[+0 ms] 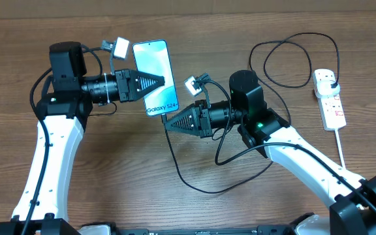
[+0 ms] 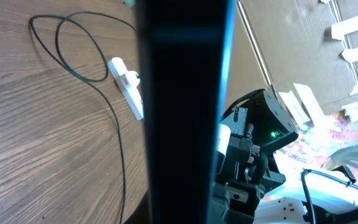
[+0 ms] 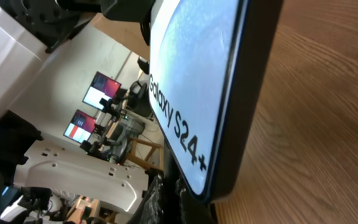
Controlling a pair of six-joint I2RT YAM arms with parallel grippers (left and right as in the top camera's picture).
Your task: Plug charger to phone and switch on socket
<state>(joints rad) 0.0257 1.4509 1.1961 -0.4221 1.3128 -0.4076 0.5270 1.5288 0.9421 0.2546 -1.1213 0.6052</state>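
The phone (image 1: 154,73), light blue screen reading "Galaxy S24+", is held up off the table, tilted. My left gripper (image 1: 160,82) is shut on its side edge. In the left wrist view the phone's dark edge (image 2: 185,106) fills the middle. My right gripper (image 1: 168,123) is at the phone's lower end and is shut on the connector end of the charger (image 1: 194,186), whose thin black cable loops over the table to a white plug in the socket (image 1: 331,104). In the right wrist view the phone's screen (image 3: 191,87) stands just above my dark fingertips (image 3: 179,202); the connector tip is hidden.
The white socket strip lies at the right edge, its white cord (image 1: 340,149) running toward the front; it also shows in the left wrist view (image 2: 128,86). The black cable makes a loop at the back right (image 1: 292,62). Brown wooden table (image 1: 129,170).
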